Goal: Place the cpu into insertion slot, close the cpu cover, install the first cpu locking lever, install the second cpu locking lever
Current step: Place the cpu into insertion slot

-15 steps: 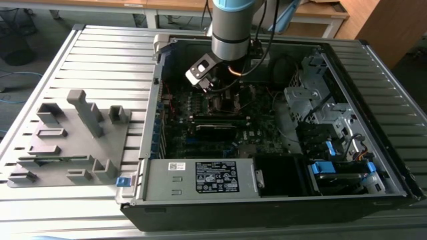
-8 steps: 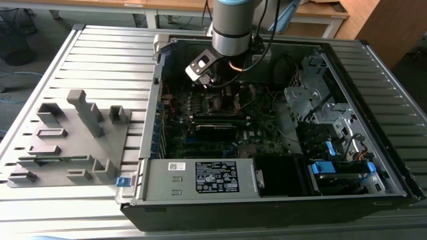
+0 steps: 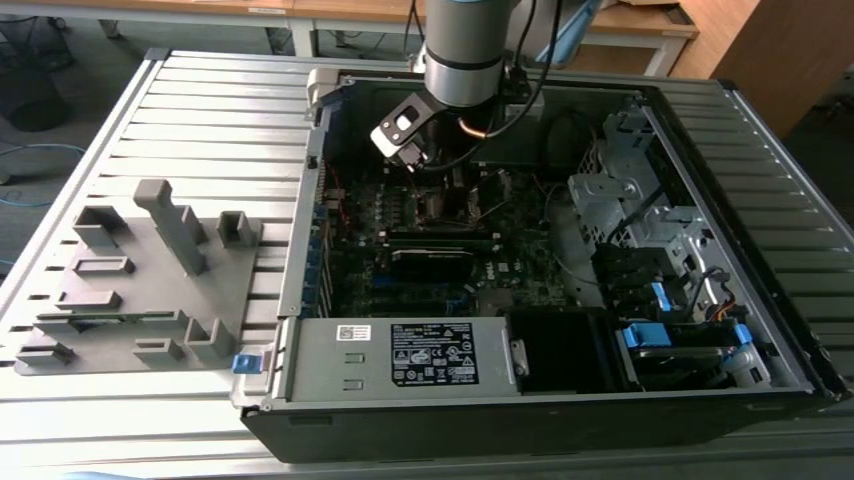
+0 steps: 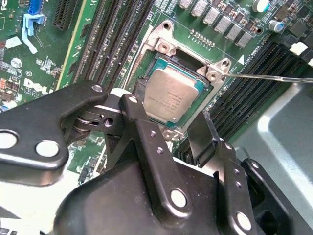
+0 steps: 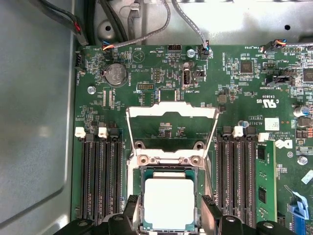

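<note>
First wrist view: the cpu [image 5: 168, 203] lies flat in the slot [image 5: 168, 171], midway between the two banks of memory slots [image 5: 100, 181] on the motherboard [image 5: 146, 73]. The cover [image 5: 171, 111] is swung back open. The end effector [image 5: 169, 201] is spread wide, with one finger [image 5: 131, 203] on each side of the cpu. In the exterior view the arm [image 3: 467, 50] reaches into the case [image 3: 534, 415] on the tabletop [image 3: 200, 110].

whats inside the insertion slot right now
The cpu lies flat in the insertion slot, silver top up, with the open gripper straddling it. The cpu cover stands swung open, off the slot. Whatever lies under the chip is hidden by it.
</note>
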`<state>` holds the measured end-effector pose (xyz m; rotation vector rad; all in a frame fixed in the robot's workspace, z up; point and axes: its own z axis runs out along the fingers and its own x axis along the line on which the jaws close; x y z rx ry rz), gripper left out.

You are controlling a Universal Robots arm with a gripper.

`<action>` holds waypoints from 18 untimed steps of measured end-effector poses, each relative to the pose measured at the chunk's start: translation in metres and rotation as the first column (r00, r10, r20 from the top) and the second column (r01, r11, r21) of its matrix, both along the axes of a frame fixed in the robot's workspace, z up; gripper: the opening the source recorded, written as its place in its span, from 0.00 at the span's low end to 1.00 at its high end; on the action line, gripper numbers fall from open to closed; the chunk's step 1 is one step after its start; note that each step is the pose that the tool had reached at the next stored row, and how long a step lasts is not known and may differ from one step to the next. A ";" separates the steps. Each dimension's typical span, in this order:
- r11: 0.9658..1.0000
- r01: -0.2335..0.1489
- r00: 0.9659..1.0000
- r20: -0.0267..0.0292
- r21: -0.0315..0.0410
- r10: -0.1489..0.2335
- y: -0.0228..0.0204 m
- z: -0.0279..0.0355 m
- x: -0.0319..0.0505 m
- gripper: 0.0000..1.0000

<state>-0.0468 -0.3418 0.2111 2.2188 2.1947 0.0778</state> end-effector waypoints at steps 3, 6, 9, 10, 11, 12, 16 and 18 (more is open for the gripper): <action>1.000 0.000 1.000 0.000 0.000 0.000 0.0000 0.0000 0.0000 0.53; 1.000 0.000 1.000 0.000 0.000 0.000 0.0000 0.0000 0.0000 0.41; 1.000 0.000 1.000 0.000 0.001 0.000 0.0000 0.0000 0.0000 0.30; 1.000 0.000 1.000 0.000 0.001 0.000 0.0000 0.0000 0.0000 0.30; 1.000 0.000 1.000 0.000 0.001 0.000 0.0000 0.0000 0.0000 0.24; 1.000 0.000 1.000 0.000 0.001 0.000 0.0000 0.0000 0.0000 0.18; 1.000 0.000 1.000 0.000 0.001 0.000 0.0000 0.0000 0.0000 0.10; 1.000 0.000 1.000 0.000 0.001 0.000 0.0000 0.0000 0.0000 0.10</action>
